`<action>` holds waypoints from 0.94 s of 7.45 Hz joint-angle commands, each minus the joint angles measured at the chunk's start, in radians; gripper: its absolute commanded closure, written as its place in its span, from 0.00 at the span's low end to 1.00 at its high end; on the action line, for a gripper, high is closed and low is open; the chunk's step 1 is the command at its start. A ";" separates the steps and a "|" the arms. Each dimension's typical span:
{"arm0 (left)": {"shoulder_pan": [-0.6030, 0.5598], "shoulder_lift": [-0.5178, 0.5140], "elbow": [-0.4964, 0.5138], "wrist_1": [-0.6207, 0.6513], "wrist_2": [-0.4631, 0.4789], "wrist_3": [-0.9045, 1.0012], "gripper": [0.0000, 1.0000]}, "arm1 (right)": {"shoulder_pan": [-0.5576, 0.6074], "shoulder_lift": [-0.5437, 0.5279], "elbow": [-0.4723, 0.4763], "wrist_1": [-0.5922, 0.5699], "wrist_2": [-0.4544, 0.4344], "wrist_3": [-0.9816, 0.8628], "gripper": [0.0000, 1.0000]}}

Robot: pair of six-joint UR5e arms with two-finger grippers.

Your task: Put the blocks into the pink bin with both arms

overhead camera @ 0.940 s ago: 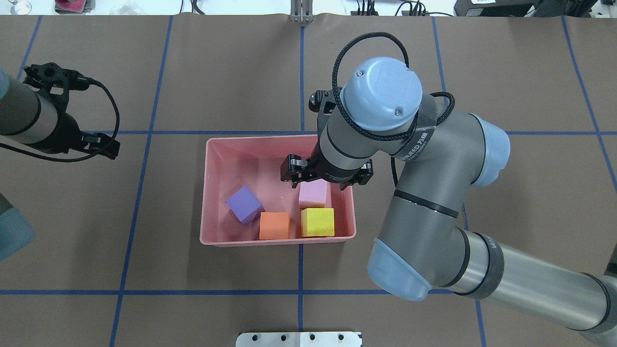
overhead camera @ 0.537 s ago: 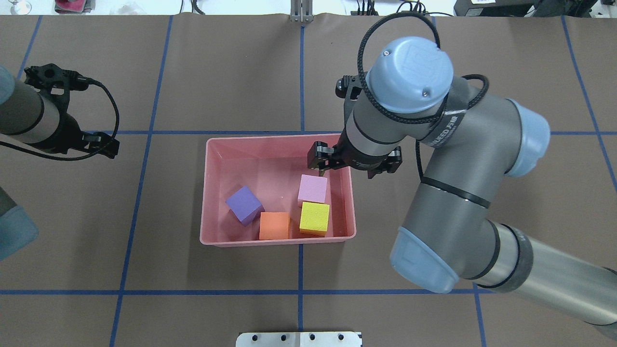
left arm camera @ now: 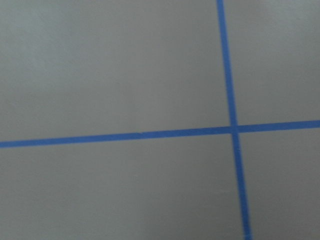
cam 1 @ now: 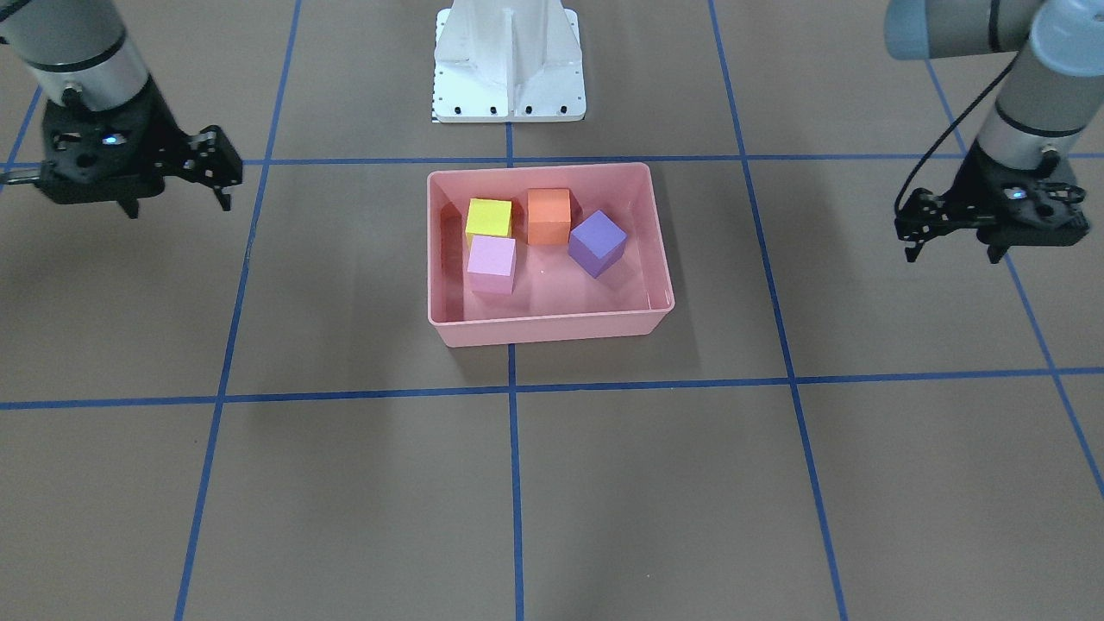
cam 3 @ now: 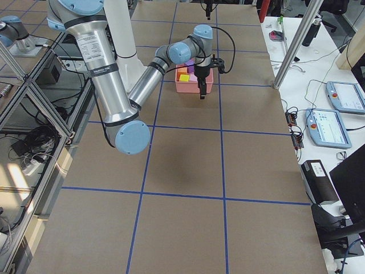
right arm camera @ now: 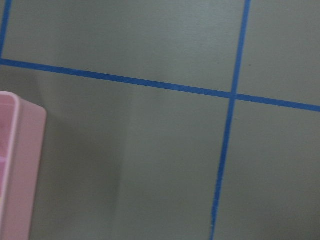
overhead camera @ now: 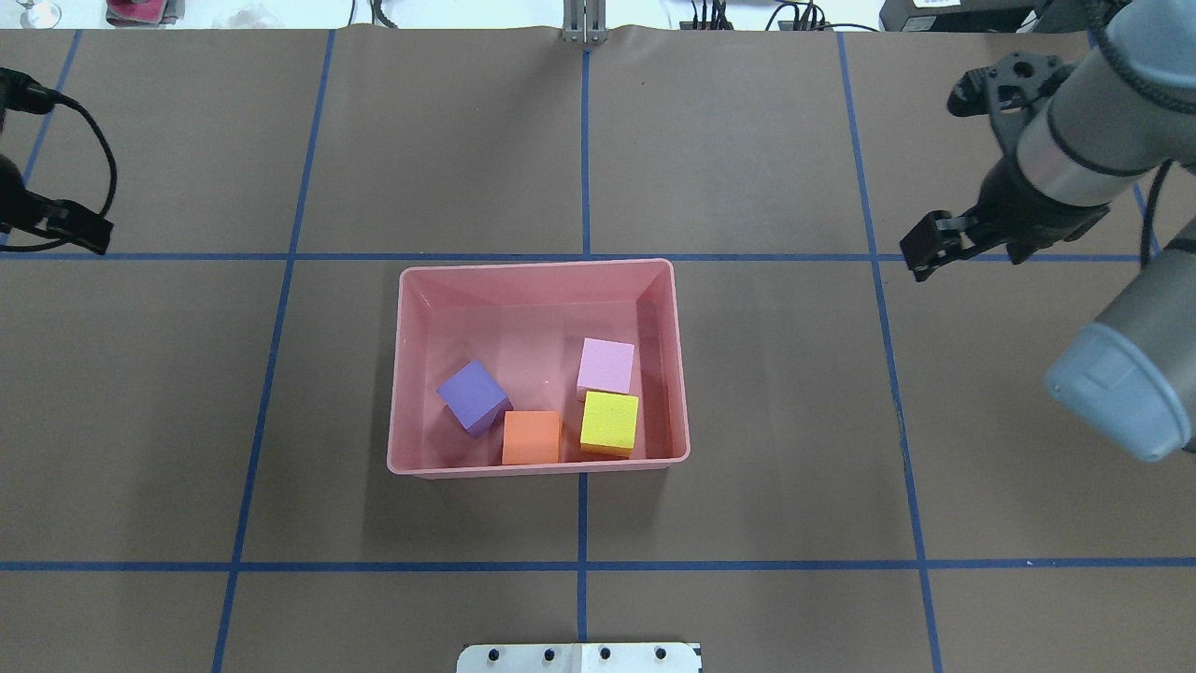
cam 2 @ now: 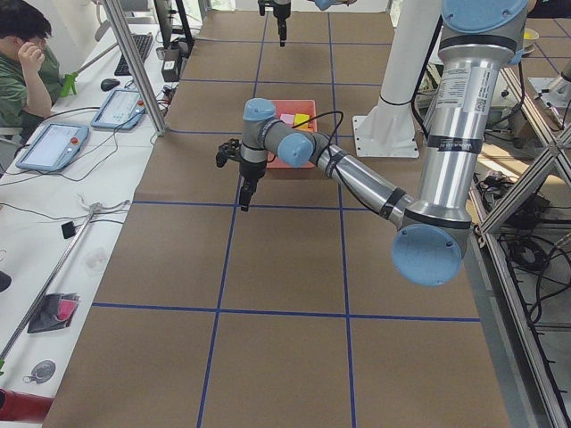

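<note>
The pink bin [cam 1: 552, 328] stands at the table's middle and holds all four blocks: yellow [cam 1: 488, 217], orange [cam 1: 548, 216], purple [cam 1: 597, 242] and light pink [cam 1: 492, 263]. From overhead the bin [overhead camera: 533, 266] shows purple [overhead camera: 474, 397], orange [overhead camera: 533, 437], yellow [overhead camera: 609, 422] and light pink [overhead camera: 605, 366]. My right gripper [cam 1: 177, 203] hangs open and empty above the mat, well off the bin. My left gripper [cam 1: 951, 252] hangs open and empty on the bin's other side. A bin corner [right arm camera: 20, 165] shows in the right wrist view.
The white pedestal base [cam 1: 509, 60] stands behind the bin. Blue tape lines [overhead camera: 584, 140] grid the brown mat. An operator [cam 2: 22, 53] sits at a side desk with tablets. The left wrist view shows only mat and tape.
My right gripper has let go of the light pink block in the bin and drawn away from the bin to the right. My left arm has moved further left.
</note>
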State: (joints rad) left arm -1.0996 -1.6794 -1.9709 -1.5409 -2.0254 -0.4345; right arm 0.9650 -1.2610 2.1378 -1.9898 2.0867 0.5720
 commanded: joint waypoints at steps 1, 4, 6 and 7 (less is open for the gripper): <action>-0.188 0.032 0.119 0.002 -0.152 0.297 0.00 | 0.290 -0.168 -0.101 0.003 0.167 -0.517 0.00; -0.256 0.047 0.211 -0.016 -0.167 0.303 0.00 | 0.480 -0.242 -0.373 0.026 0.251 -0.793 0.00; -0.273 0.090 0.243 -0.031 -0.165 0.313 0.00 | 0.509 -0.273 -0.421 0.173 0.251 -0.779 0.00; -0.333 0.090 0.279 -0.024 -0.168 0.456 0.00 | 0.538 -0.282 -0.427 0.180 0.246 -0.779 0.00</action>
State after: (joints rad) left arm -1.3831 -1.6017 -1.7284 -1.5662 -2.1920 -0.0871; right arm 1.4705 -1.5263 1.7289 -1.8483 2.3361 -0.2076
